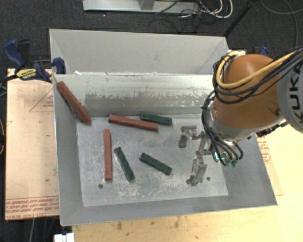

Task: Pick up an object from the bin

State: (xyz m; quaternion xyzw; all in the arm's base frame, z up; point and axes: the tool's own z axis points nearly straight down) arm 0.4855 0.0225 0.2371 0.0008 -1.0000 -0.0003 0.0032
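End effector (pixel 191 157) sits low over the bin (pixel 141 87) floor, right of the short dark green bar (pixel 155 164), near it but apart. We read its two metal fingers (pixel 195 175) as spread wide, with bare grey floor between them and nothing gripped. Whether the tips touch the floor we cannot tell. The orange cover (pixel 245 92) and the cable loops (pixel 227 67) hide the wrist and the floor beneath them.

We take the short dark green bar as our mark. It lies slantwise and is the closest thing to the fingers.
- Left of it: a second dark green bar (pixel 124 164), also slanted, close by but apart.
- Further left: a reddish-brown bar (pixel 107 154), pointing toward the back wall.
- Behind the mark: a long reddish-brown bar (pixel 133 122), with a third dark green bar (pixel 156 119) at its right end. Touching or merely beside, we cannot make out.
- Far back-left of the mark: a leaning reddish-brown bar (pixel 73 102) in the corner, upper end against the side wall.
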